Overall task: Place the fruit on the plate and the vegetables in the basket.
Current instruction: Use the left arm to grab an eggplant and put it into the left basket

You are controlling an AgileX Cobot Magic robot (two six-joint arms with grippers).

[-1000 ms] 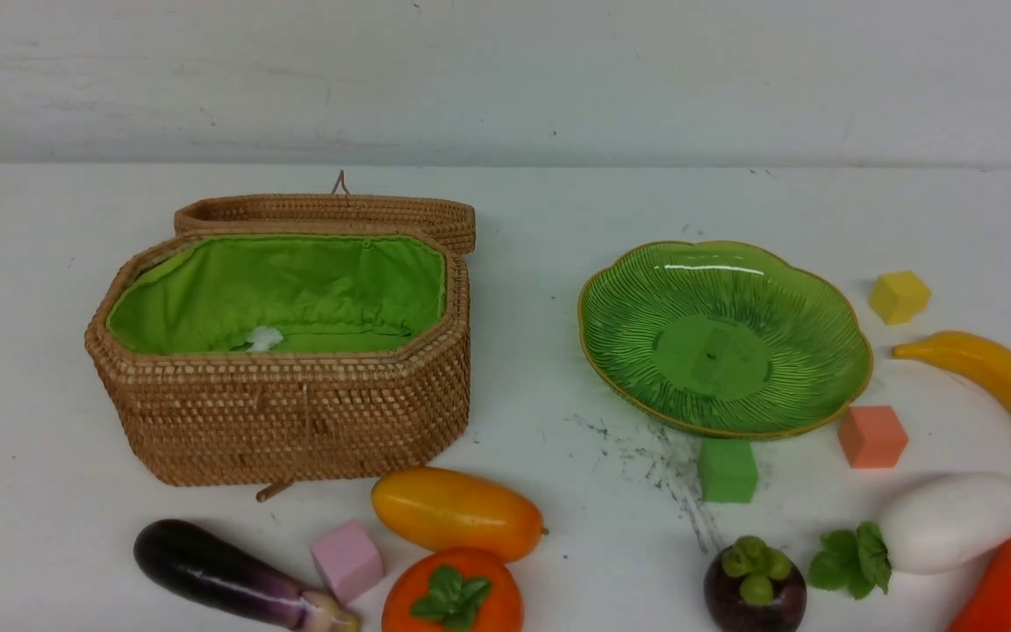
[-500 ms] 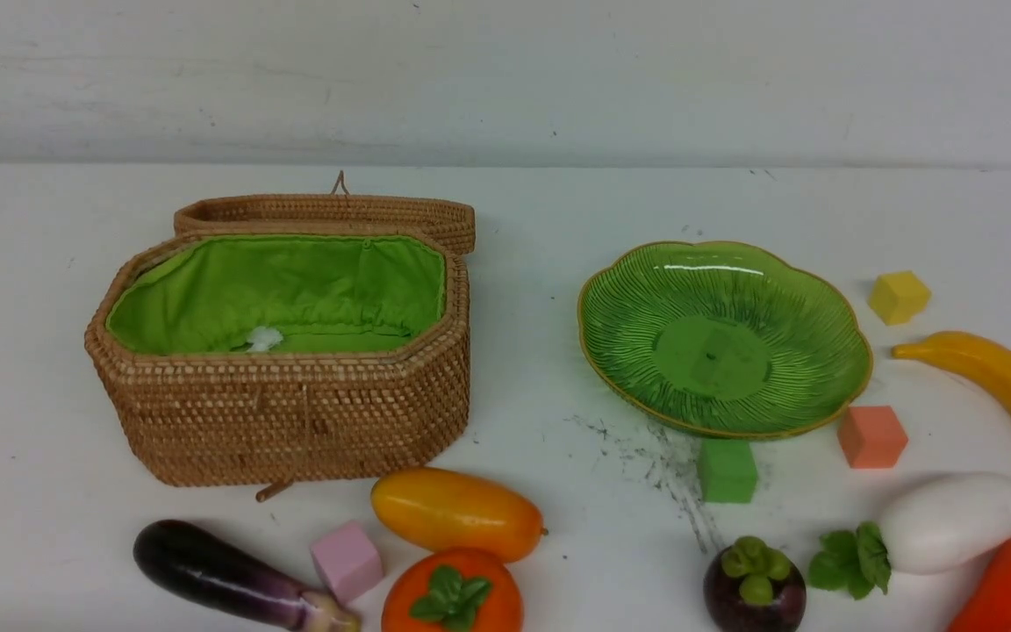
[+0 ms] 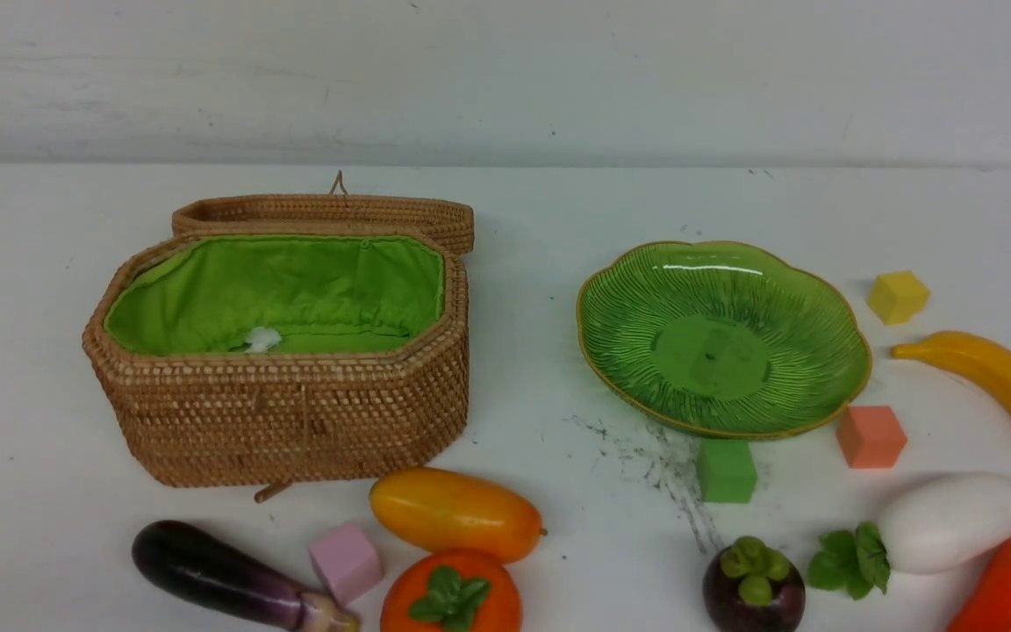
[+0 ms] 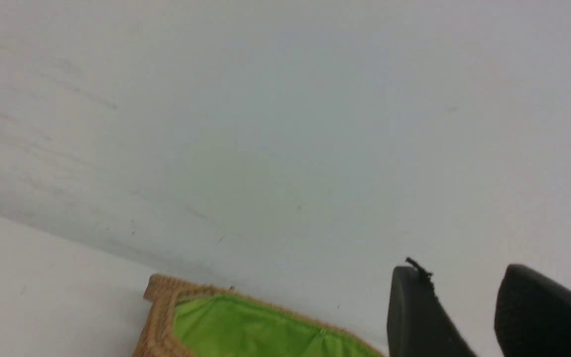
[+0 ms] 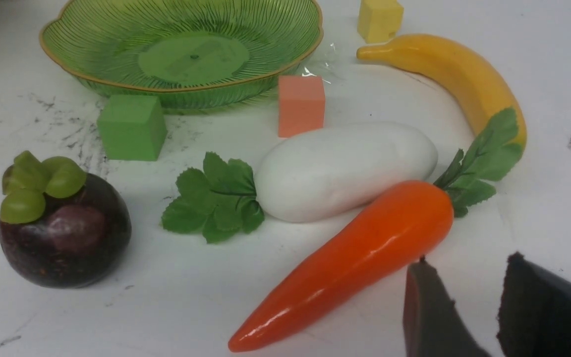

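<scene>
The open basket [image 3: 295, 421] stands at the left and holds none of the vegetables. The plate [image 3: 723, 338] at the right is bare. The mango [image 3: 455, 512], persimmon [image 3: 451, 595] and eggplant [image 3: 225, 575] lie in front of the basket. The mangosteen [image 3: 753, 586], radish [image 3: 953, 520], carrot [image 3: 1010, 586] and banana [image 3: 1006, 386] lie near the plate. My right gripper [image 5: 469, 263] is open and empty, in the air short of the carrot [image 5: 355, 263]. My left gripper [image 4: 464, 270] is open and empty, in the air in front of the basket. Neither gripper shows in the front view.
Small cubes sit among the toys: pink [image 3: 345, 560] between eggplant and persimmon, green [image 3: 727, 470] and orange [image 3: 871, 435] at the plate's front edge, yellow [image 3: 898, 296] behind the banana. The basket's lid [image 3: 330, 211] lies open behind it. A wall stands behind the table.
</scene>
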